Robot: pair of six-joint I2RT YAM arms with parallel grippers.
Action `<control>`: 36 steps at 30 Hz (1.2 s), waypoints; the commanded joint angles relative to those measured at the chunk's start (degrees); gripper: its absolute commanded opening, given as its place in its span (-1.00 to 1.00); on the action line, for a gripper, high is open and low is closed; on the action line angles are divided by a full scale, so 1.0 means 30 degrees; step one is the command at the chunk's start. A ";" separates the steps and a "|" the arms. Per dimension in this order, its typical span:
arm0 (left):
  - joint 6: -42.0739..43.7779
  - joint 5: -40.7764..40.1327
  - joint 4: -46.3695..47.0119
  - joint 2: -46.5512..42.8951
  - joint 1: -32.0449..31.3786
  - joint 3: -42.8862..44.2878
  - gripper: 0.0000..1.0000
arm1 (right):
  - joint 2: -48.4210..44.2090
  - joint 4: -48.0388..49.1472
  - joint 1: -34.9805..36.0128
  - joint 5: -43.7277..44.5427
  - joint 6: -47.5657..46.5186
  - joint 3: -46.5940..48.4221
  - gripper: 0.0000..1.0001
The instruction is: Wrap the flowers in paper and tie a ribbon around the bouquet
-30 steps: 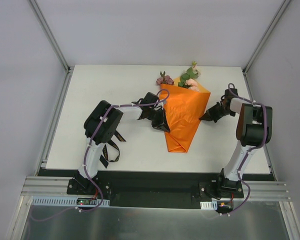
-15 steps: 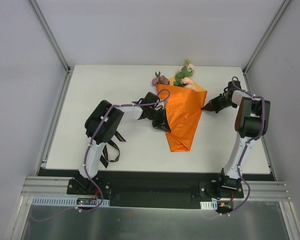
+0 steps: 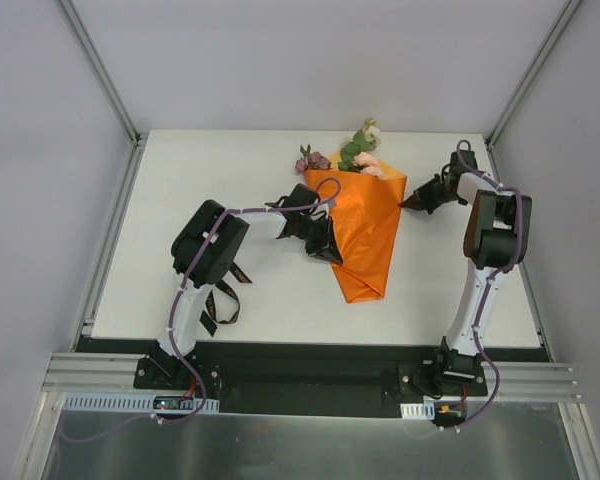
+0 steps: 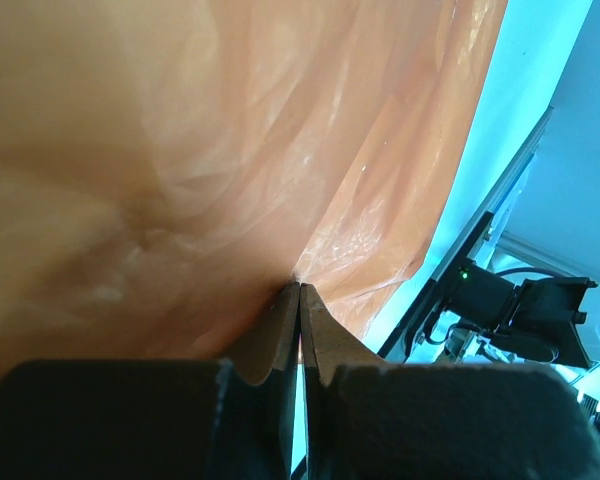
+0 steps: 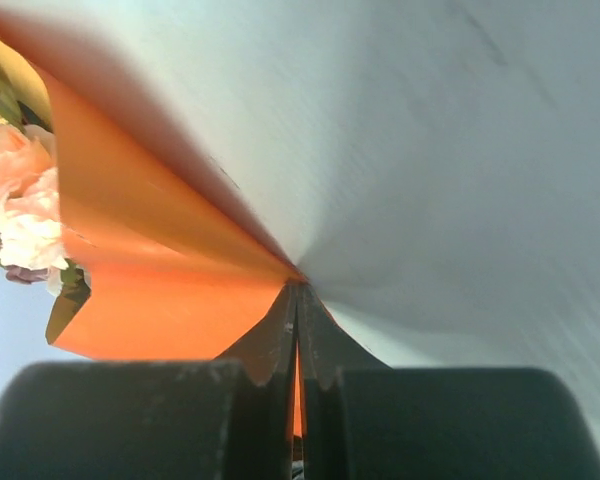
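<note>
Paper (image 3: 368, 235), judged light, slick and crease-prone, was pinched at its edges by left gripper (image 3: 328, 252) and right gripper (image 3: 406, 205).

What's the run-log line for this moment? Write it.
left fingers: shut on paper, left edge | right fingers: shut on paper, right edge | flowers: wrapped | ribbon: loose by left arm

right gripper (image 5: 298, 292): we see its dark jaws pressed together at the bottom middle, with a sliver of orange between them.
paper (image 5: 170, 300): orange; its corner narrows into the jaw tips, and we read it as pinched there.
flowers (image 5: 15, 200): pale pink blooms at the left edge, against the paper, with a dark green leaf (image 5: 68, 305) just below.
surface (image 5: 460, 180): white and blurred; it fills the upper right.
</note>
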 commanded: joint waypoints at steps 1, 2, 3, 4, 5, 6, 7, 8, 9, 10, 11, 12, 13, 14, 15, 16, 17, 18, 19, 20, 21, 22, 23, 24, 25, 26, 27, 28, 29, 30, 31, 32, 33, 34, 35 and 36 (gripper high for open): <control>0.0988 -0.0617 -0.1483 0.0621 -0.0148 -0.0228 -1.00 | 0.0872 0.1287 0.0487 0.1483 -0.0881 0.1598 -0.99; 0.0988 -0.0646 -0.1483 0.0651 -0.0148 -0.0229 -1.00 | 0.1105 0.1492 0.0575 0.1571 -0.1027 0.1977 -0.98; 0.0988 -0.0617 -0.1454 0.0622 -0.0148 -0.0258 -1.00 | 0.1223 0.1697 0.0663 0.1688 -0.1173 0.2213 -0.99; 0.0988 -0.0646 -0.1483 0.0651 -0.0148 -0.0258 -1.00 | 0.1312 0.1786 0.0838 0.1805 -0.1262 0.2447 -0.98; 0.0959 -0.0617 -0.1483 0.0709 -0.0148 -0.0258 -1.00 | 0.1515 0.1990 0.0898 0.1835 -0.1263 0.2739 -0.97; 0.0959 -0.0617 -0.1483 0.0710 -0.0148 -0.0258 -1.00 | 0.1546 0.2514 0.0956 0.1836 -0.1234 0.2829 -0.96; 0.0988 -0.0588 -0.1512 0.0710 -0.0148 -0.0258 -1.00 | 0.1605 0.2954 0.1073 0.1807 -0.1233 0.2859 -0.94; 0.0988 -0.0616 -0.1513 0.0739 -0.0148 -0.0258 -1.00 | 0.1692 0.3771 0.1190 0.1748 -0.1262 0.2801 -0.92; 0.0988 -0.0617 -0.1484 0.0768 -0.0119 -0.0229 -1.00 | 0.1867 0.3953 0.1220 0.1806 -0.1292 0.3062 -0.90; 0.0988 -0.0617 -0.1483 0.0798 -0.0090 -0.0171 -1.00 | 0.2043 0.4129 0.1366 0.1748 -0.1408 0.3267 -0.87; 0.0988 -0.0588 -0.1483 0.0856 -0.0119 -0.0141 -1.00 | 0.2219 0.4682 0.1454 0.1313 -0.1496 0.3531 -0.85; 0.0988 -0.0529 -0.1512 0.0885 -0.0119 -0.0112 -1.00 | 0.2569 0.4890 0.1542 0.1163 -0.1613 0.3968 -0.84; 0.0988 -0.0471 -0.1513 0.0973 -0.0119 -0.0083 -1.00 | 0.2746 0.5066 0.1775 0.1133 -0.1846 0.4234 -0.81; 0.0988 -0.0499 -0.1513 0.1003 -0.0119 -0.0082 -1.00 | 0.2951 0.5532 0.1893 0.0987 -0.1936 0.4468 -0.81; 0.0959 -0.0470 -0.1484 0.1032 -0.0119 -0.0082 -1.00 | 0.3301 0.5711 0.2040 0.0928 -0.2023 0.4993 -0.80; 0.0988 -0.0441 -0.1483 0.1061 -0.0119 -0.0082 -1.00 | 0.3566 0.5771 0.2244 0.1043 -0.2140 0.5346 -0.80; 0.0988 -0.0441 -0.1483 0.1090 -0.0119 -0.0082 -1.00 | 0.3771 0.5771 0.2362 0.1132 -0.2170 0.5669 -0.80; 0.1017 -0.0412 -0.1483 0.1091 -0.0119 -0.0111 -1.00 | 0.4208 0.5742 0.2392 0.1249 -0.2142 0.6368 -0.79; 0.1046 -0.0441 -0.1512 0.1120 -0.0119 -0.0083 -1.00 | 0.4387 0.5684 0.2480 0.1772 -0.1967 0.6665 -0.79; 0.1047 -0.0412 -0.1484 0.1120 -0.0119 -0.0082 -1.00 | 0.4650 0.5538 0.2480 0.1864 -0.1850 0.7103 -0.79; 0.1047 -0.0383 -0.1483 0.1149 -0.0119 -0.0082 -1.00 | 0.5000 0.5450 0.2480 0.1894 -0.1820 0.7542 -0.80; 0.1076 -0.0324 -0.1512 0.1178 -0.0119 -0.0082 -1.00 | 0.5671 0.5275 0.2480 0.2155 -0.1790 0.8678 -0.80; 0.1105 -0.0324 -0.1484 0.1208 -0.0119 -0.0053 -1.00 | 0.5997 0.5070 0.2480 0.2216 -0.1877 0.9095 -0.80; 0.1134 -0.0324 -0.1512 0.1237 -0.0090 0.0005 -1.00 | 0.6261 0.5068 0.2480 0.2274 -0.1994 0.9448 -0.81; 0.1135 -0.0208 -0.1542 0.1324 -0.0090 0.0064 -1.00 | 0.6670 0.5068 0.2480 0.2246 -0.2111 1.0263 -0.80; 0.1135 -0.0061 -0.1542 0.1354 -0.0003 0.0267 -1.00 | 0.6790 0.4981 0.2480 0.2159 -0.2373 1.0590 -0.81; 0.1222 0.0230 -0.1600 0.1412 0.0027 0.0385 -1.00 | 0.6762 0.4806 0.2451 0.2042 -0.2579 1.1000 -0.80; 0.1251 0.0494 -0.1600 0.1326 0.0056 0.0502 -1.00 | 0.6704 0.4485 0.2393 0.1867 -0.2813 1.1294 -0.79; 0.1339 0.0584 -0.1600 0.1209 0.0057 0.0649 -1.00 | 0.6094 0.3496 0.2364 0.1807 -0.3076 1.1645 -0.78; 0.1543 0.0614 -0.1629 0.1034 0.0086 0.0679 -1.00 | 0.5508 0.2877 0.2218 0.1690 -0.3862 1.1648 -0.74; 0.1661 0.0672 -0.1630 0.0626 0.0057 0.0737 -1.00 | 0.4835 0.1653 0.2188 0.1515 -0.4334 1.1474 -0.67; 0.1778 0.0846 -0.1630 0.0419 0.0086 0.0854 -0.98 | 0.2914 0.1118 0.2158 0.1716 -0.5064 1.0342 -0.52; 0.2040 0.0848 -0.1601 0.0185 0.0115 0.0884 -0.93 | 0.1822 0.0707 0.2100 0.2066 -0.6376 0.9489 -0.22; 0.2130 0.0877 -0.1629 -0.0310 0.0115 0.0885 -0.79 | 0.0824 0.0036 0.2071 0.2969 -0.7202 0.8407 -0.11; 0.2218 0.0936 -0.1601 -0.0547 0.0144 0.0943 -0.70 | -0.0375 -0.0348 0.2012 0.3616 -0.7906 0.7556 -0.01; 0.2422 0.1081 -0.1600 -0.0782 0.0261 0.0943 -0.61 | -0.2359 -0.0671 0.1780 0.4232 -0.8377 0.5633 0.16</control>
